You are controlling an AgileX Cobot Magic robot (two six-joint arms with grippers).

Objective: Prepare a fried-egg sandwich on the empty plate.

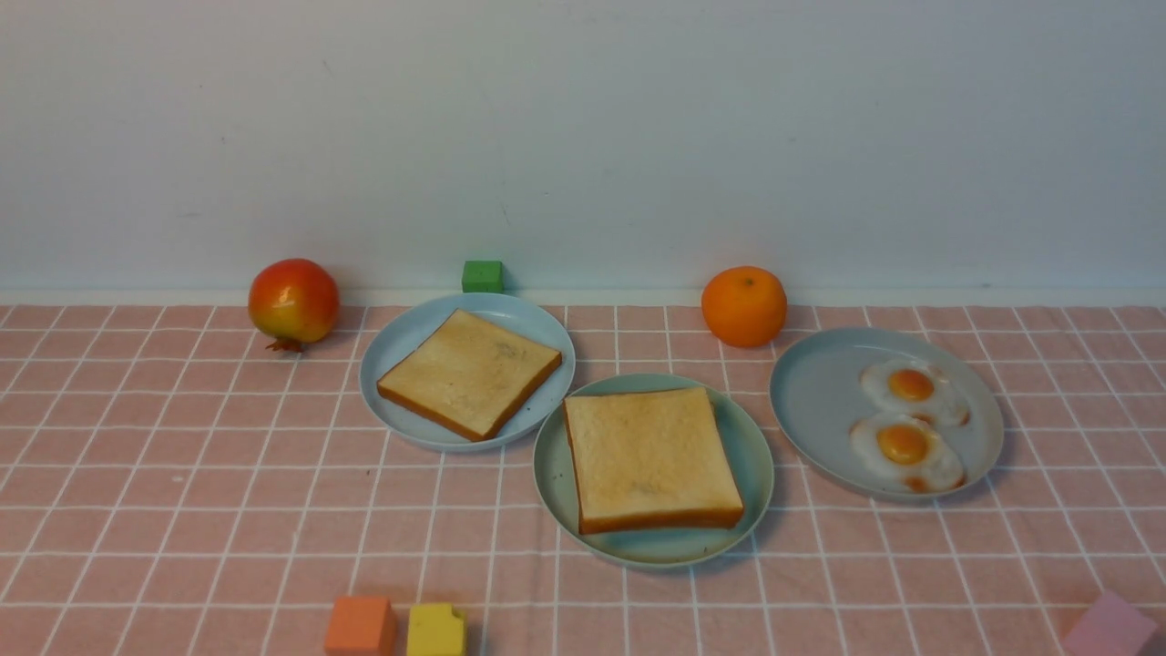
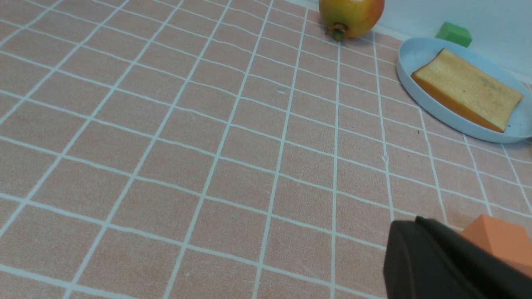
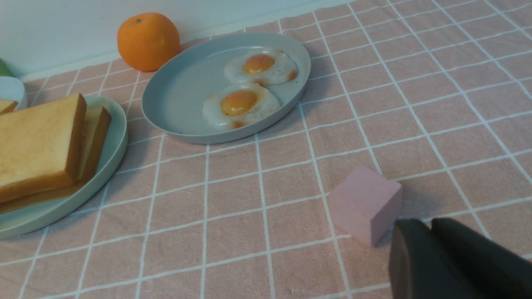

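Left jaws pressed shut, holding nothing; right jaws holding nothing, whether open or shut cannot be told. Fried-egg sandwich (image 1: 650,458) sits stacked on the mint-green plate (image 1: 752,453) at table centre; the egg is hidden. Two fried eggs (image 1: 909,424) lie on the right plate (image 1: 820,401).

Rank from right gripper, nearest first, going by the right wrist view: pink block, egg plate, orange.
1. Pink block: on the cloth directly ahead of the right gripper.
2. Egg plate: mid-cloth, holding two fried eggs.
3. Orange: beyond the plate, by the back wall.
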